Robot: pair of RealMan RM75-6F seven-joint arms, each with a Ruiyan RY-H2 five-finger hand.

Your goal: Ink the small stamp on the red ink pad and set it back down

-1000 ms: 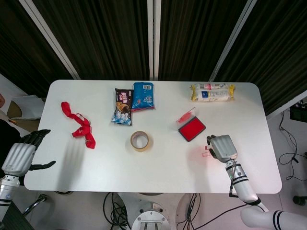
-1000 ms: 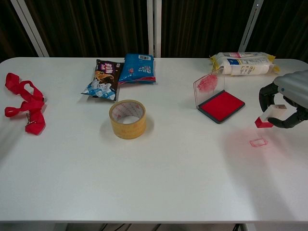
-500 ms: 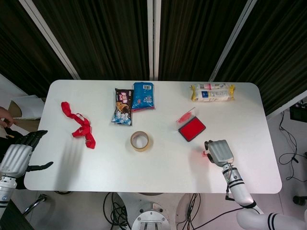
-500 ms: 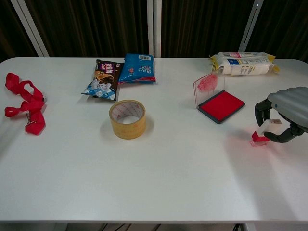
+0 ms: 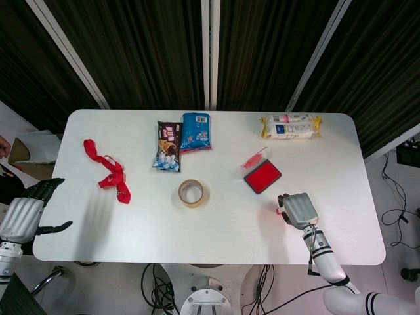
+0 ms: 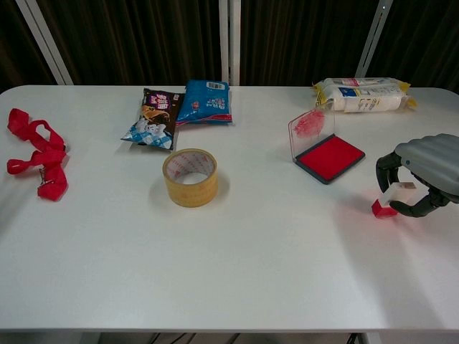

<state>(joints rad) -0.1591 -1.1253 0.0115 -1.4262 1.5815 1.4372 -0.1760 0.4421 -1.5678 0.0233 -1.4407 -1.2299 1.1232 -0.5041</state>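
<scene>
The right hand [image 6: 423, 175] pinches the small stamp [image 6: 387, 203] in its fingers [image 6: 386, 163], its red base touching the desk [image 6: 251, 272]. The open ink pad [image 6: 330, 158] lies beyond the fingers. The left hand [image 5: 26, 210] hangs with fingers apart, holding nothing.

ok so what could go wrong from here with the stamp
The right hand pinches the small red-based stamp tilted, low at the white table. If released like this, it could tip over or smear red ink on the table. The open red ink pad, its clear lid upright, sits nearby; a careless withdrawal might knock it.
</scene>
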